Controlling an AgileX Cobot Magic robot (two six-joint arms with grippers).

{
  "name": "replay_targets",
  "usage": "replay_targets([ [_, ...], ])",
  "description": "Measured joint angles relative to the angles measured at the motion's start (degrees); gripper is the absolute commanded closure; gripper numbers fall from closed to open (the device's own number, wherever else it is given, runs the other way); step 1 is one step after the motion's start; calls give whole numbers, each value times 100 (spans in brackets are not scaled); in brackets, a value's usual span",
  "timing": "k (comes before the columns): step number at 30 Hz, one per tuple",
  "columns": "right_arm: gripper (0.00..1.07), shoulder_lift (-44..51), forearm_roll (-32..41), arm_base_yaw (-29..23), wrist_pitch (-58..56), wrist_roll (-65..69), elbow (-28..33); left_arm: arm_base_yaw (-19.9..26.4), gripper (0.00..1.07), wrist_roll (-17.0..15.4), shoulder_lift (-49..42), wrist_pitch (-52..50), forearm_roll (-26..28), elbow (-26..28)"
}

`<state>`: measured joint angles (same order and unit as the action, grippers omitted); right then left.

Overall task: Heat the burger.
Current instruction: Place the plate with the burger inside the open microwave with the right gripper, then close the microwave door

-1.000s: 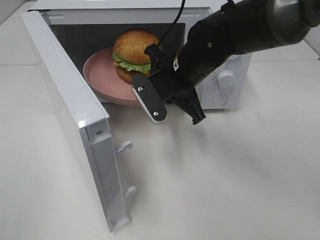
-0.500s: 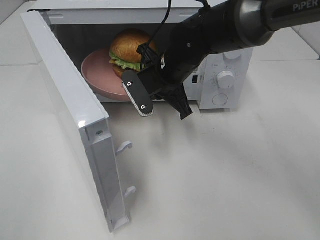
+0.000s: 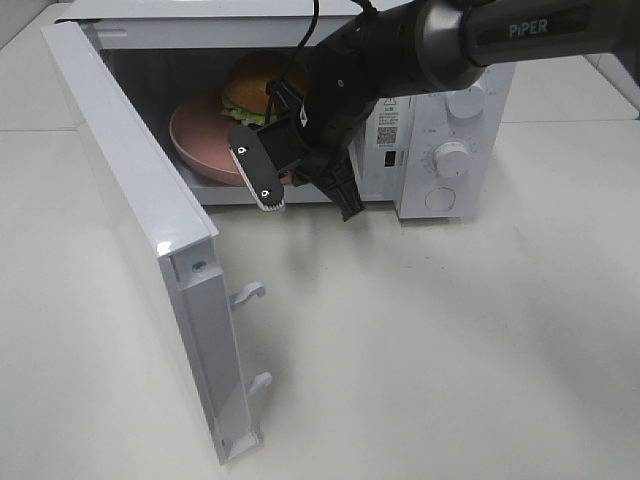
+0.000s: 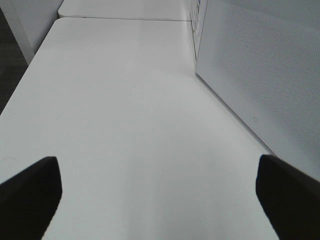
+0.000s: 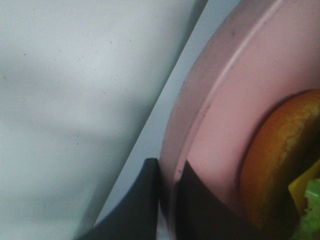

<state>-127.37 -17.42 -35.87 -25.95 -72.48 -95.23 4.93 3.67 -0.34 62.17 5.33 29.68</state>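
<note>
The burger (image 3: 255, 85) is set upright, bun uppermost, round with no long axis, just beyond the right gripper (image 5: 169, 195), which is clamped on the rim of the pink plate (image 3: 200, 140) inside the microwave (image 3: 440, 120). The left gripper (image 4: 160, 192) is spread wide.

Microwave (image 3: 440, 150) on white table (image 3: 450, 350), door (image 3: 130, 190) swung wide open to the left. Inside: pink plate (image 3: 195, 140) w/ burger (image 3: 250, 85), partly hidden by black R arm (image 3: 450, 40). R gripper (image 3: 290, 165) at plate's front rim, by cavity mouth.
</note>
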Motion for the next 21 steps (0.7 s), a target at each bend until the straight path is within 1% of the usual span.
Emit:
replay_targets([
  [3, 107, -155, -11, 0, -69, 103, -178, 0, 9, 0, 0, 0, 0, 0],
  [6, 107, -201, -11, 0, -69, 120, -218, 0, 9, 0, 0, 0, 0, 0],
  [11, 105, -327, -17, 0, -57, 138, -367, 0, 9, 0, 0, 0, 0, 0],
  [13, 101, -338, -17, 0, -46, 172, -413, 0, 9, 0, 0, 0, 0, 0],
  [14, 101, -338, -17, 0, -46, 172, -413, 0, 9, 0, 0, 0, 0, 0],
  [15, 98, -338, -23, 0, -34, 212, -413, 0, 9, 0, 0, 0, 0, 0],
  [16, 98, -338, -23, 0, -34, 212, -413, 0, 9, 0, 0, 0, 0, 0],
  [17, 92, -338, -34, 0, 11, 252, -413, 0, 9, 0, 0, 0, 0, 0],
  [18, 85, -338, -34, 0, 52, 258, -413, 0, 9, 0, 0, 0, 0, 0],
  [19, 85, -338, -34, 0, 52, 258, -413, 0, 9, 0, 0, 0, 0, 0],
  [20, 81, -338, -34, 0, 57, 258, -418, 0, 9, 0, 0, 0, 0, 0],
  [21, 81, -338, -34, 0, 57, 258, -418, 0, 9, 0, 0, 0, 0, 0],
])
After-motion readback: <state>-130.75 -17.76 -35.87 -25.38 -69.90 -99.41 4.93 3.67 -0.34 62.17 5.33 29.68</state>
